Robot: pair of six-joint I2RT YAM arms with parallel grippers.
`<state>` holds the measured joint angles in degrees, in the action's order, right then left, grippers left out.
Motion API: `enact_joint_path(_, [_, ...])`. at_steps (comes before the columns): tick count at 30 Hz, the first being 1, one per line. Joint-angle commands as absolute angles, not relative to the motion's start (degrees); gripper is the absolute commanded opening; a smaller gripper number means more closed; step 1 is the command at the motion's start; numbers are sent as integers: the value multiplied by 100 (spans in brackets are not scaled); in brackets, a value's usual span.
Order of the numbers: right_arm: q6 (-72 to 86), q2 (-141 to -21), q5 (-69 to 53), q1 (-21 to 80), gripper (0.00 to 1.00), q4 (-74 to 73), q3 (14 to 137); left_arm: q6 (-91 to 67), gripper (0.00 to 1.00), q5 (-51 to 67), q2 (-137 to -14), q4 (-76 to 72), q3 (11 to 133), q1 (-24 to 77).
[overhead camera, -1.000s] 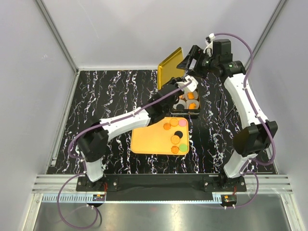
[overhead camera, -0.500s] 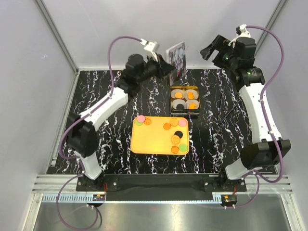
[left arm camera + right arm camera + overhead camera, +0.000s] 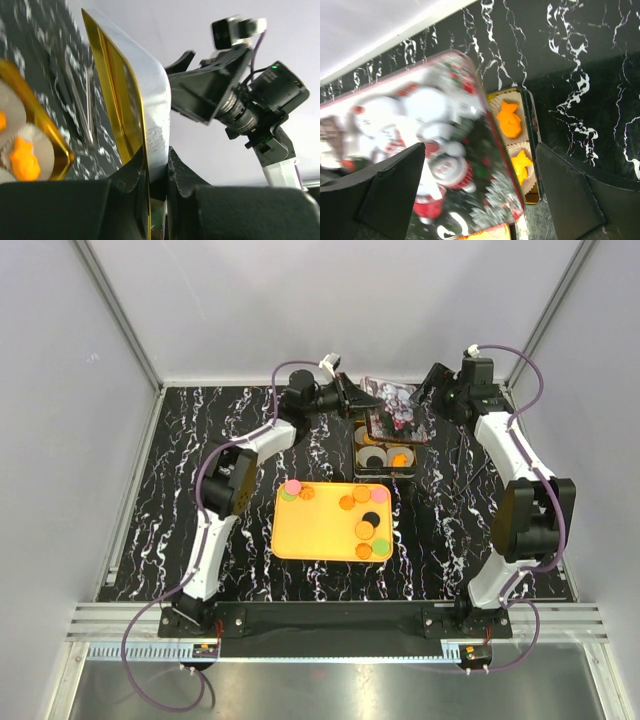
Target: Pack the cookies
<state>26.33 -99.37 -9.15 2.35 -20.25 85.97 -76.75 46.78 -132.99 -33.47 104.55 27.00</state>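
The packing looks partly done, and the closing step may be coming early. Near the far edge of the worktop (image 3: 220, 440), right of its middle, an open gold tin (image 3: 357, 455) holds white paper cups (image 3: 374, 435) with a few cookies (image 3: 399, 458) in them. The right wrist view shows two orange, star-like pieces (image 3: 510, 120) sitting in their cups against the tin's rim (image 3: 532, 135). Many more cookies (image 3: 365, 530) lie loose on the orange tray (image 3: 310, 535) at the middle of the worktop. A pink and green pair and an orange one are at its far-left corner. A cluster of orange, pink, black and green pieces runs along its right side. The left end effector (image 3: 352, 398) is clenched on the edge of the snowman-printed lid (image 3: 393, 408). Its wrist view shows the lid's rim (image 3: 135, 100) pinched between the fingers (image 3: 157, 160). The lid hangs tilted over the far part of the tin and is not seated on it. The right end effector (image 3: 432, 392) is released, with its fingers spread wide to either side of the lid (image 3: 420, 150) and no contact visible. If every cookie is meant to go in, most of the work remains, since about nine pieces on the tray need moving before the lid goes down. How much room is left in the tin cannot be judged, because the lid hides part of it.
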Motion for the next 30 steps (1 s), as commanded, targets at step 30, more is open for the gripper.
enact_joint_path(30, [3296,-10986,-2004,132,100,237,7550,-8332,0,5089,-14801,-3718,11294,2567])
